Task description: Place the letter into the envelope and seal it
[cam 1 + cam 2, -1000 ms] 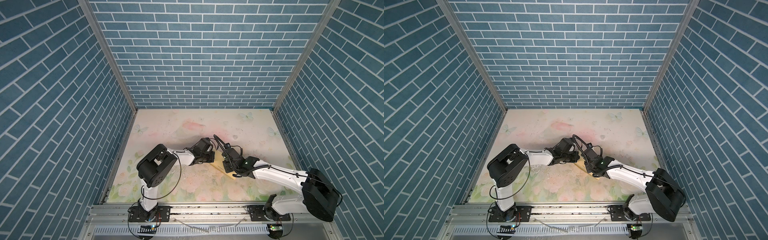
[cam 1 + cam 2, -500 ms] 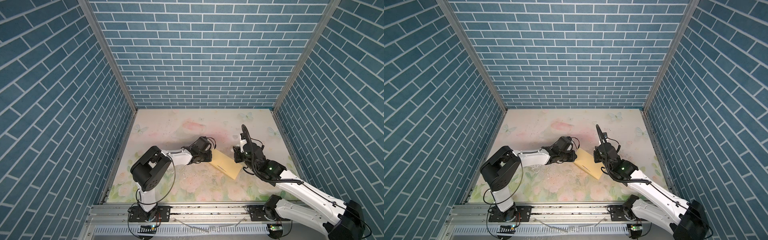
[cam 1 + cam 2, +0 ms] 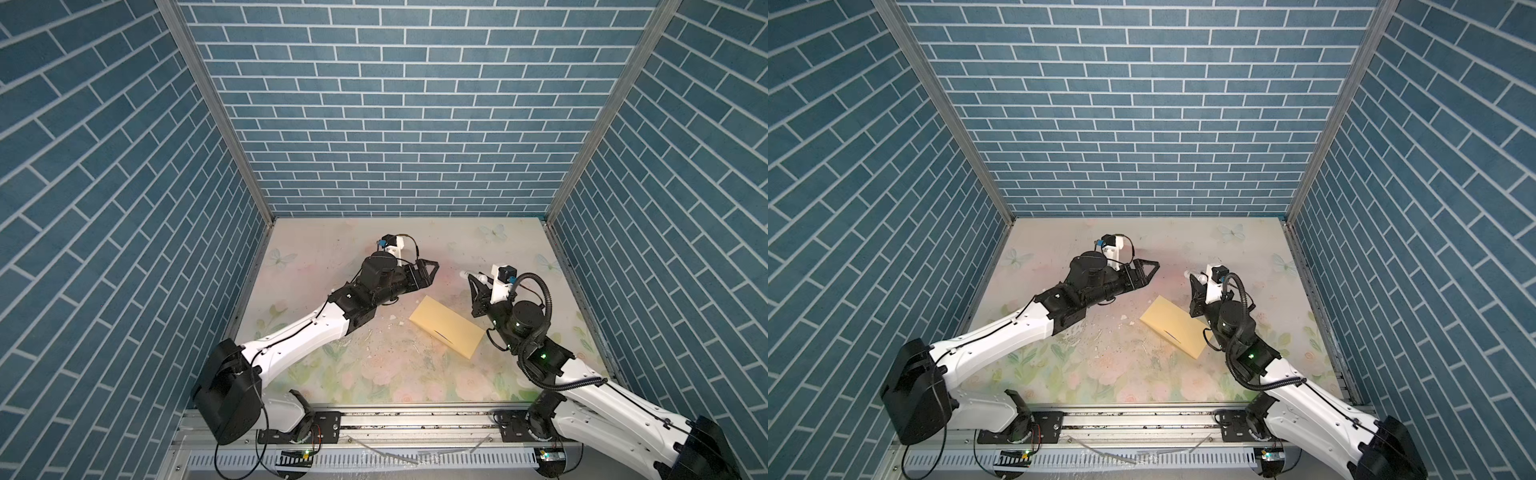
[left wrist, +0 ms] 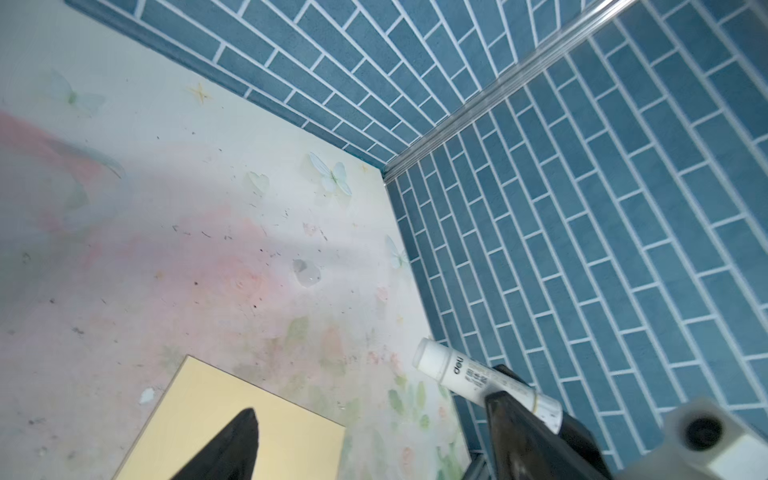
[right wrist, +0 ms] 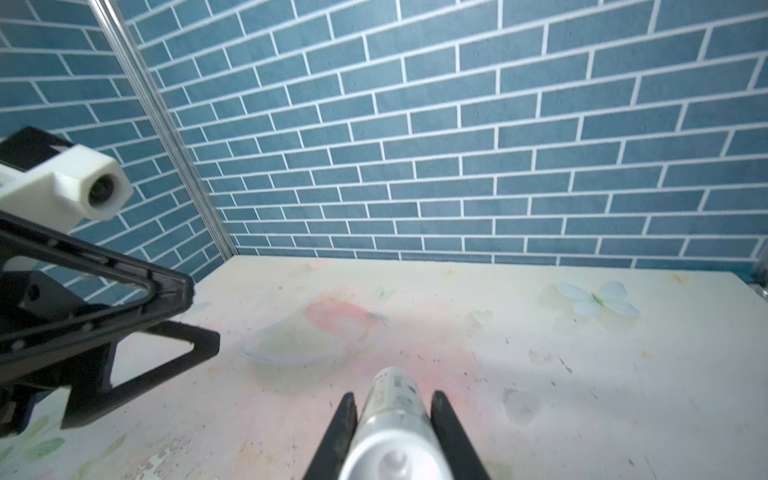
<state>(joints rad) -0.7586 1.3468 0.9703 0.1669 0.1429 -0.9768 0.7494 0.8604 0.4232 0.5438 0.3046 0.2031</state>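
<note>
Right wrist | right fingers (image 5: 393,395) grip glue stick (image 5: 395,449) | left fingers (image 3: 432,274) wide, empty | sealing envelope (image 3: 446,326), I reckon; next left hand takes the glue stick.

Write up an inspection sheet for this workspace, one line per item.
Surface: floral table mat, scuffed and speckled with dirt.
Job's things: envelope lies flat on the mat, with no flap showing; letter not seen.
Clutter: small white scraps beside the envelope.
Grippers: left hand open, holding nothing; right hand shut on a white glue stick.
Cables: black corrugated hose loops along the right arm.
Surroundings: blue brick-pattern walls on three sides; metal rail along the front.
</note>
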